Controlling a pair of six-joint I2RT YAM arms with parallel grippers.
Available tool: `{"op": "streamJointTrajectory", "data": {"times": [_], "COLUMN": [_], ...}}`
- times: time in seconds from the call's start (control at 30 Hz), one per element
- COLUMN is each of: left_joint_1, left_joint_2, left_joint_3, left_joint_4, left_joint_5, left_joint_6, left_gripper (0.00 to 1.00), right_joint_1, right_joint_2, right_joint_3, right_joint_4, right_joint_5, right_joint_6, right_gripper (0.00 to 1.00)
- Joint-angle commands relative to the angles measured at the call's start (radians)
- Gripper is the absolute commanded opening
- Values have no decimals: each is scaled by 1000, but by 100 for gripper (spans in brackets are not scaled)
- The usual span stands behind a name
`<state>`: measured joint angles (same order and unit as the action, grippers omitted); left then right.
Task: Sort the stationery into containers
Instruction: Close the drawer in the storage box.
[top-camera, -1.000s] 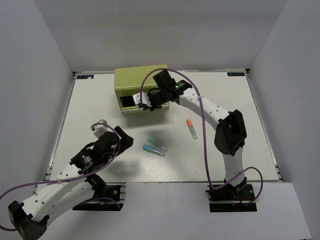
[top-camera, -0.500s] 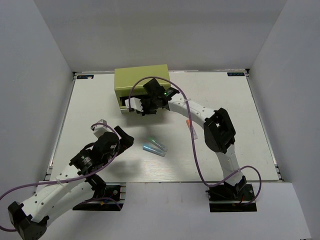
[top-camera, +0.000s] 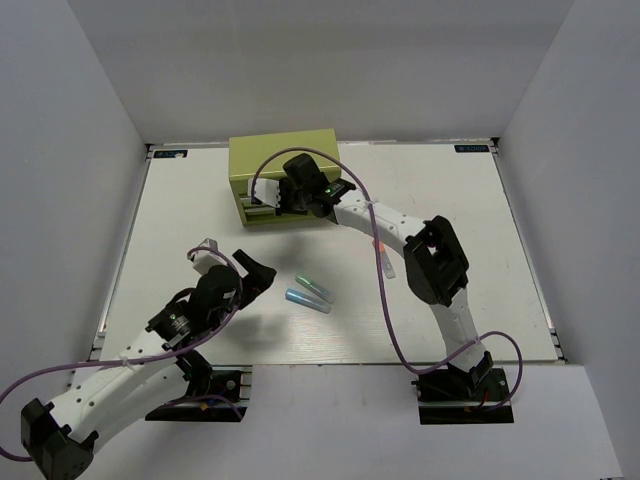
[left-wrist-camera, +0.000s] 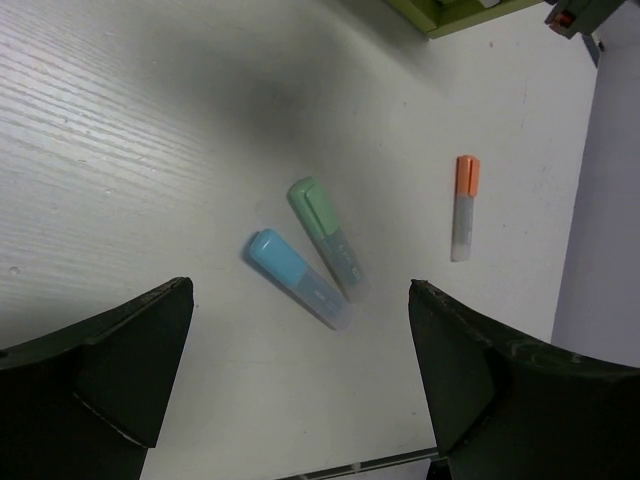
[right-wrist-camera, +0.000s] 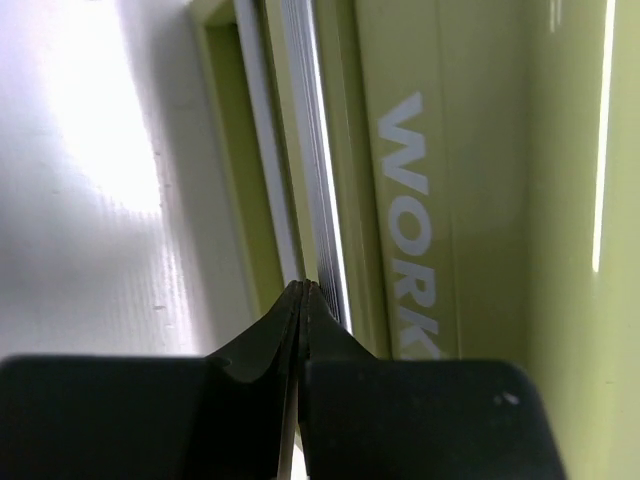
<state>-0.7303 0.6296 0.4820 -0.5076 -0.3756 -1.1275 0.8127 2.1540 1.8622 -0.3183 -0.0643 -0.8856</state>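
Lying markers: green-capped marker (left-wrist-camera: 327, 235) and light blue marker (left-wrist-camera: 298, 278) parallel, caps toward table's far-left
Left gripper (top-camera: 232, 262): spread wide, near them
Right gripper (right-wrist-camera: 302, 290): pinched closed at chest (top-camera: 280, 158) front

I am seeing glossy painted metal gleaming on the olive chest (right-wrist-camera: 470, 250); the table (left-wrist-camera: 120, 120) is showing matt, finely ridged white, and the green-capped marker (left-wrist-camera: 325, 235) is looking like frosted plastic.
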Motion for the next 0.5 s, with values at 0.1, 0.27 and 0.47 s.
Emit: {"op": "streamJointTrajectory", "data": {"times": [0.1, 0.27, 0.47], "left_joint_1": [3, 3, 3], "left_joint_2": [-13, -31, -31], "left_joint_3": [-22, -63, -94], "left_joint_4": [128, 190, 306], "left_joint_5": [-2, -20, -29], "left_joint_6": [-32, -54, -77], "left_gripper": [98, 97, 83], "right_joint_1": [-17, -21, -35], "right_joint_2": [35, 38, 41], "right_joint_3": [46, 57, 66], "right_joint_4": [108, 108, 111], "right_joint_5": [135, 147, 162], "right_joint_6": [-3, -1, -1], "right_gripper": [0, 0, 0]}}
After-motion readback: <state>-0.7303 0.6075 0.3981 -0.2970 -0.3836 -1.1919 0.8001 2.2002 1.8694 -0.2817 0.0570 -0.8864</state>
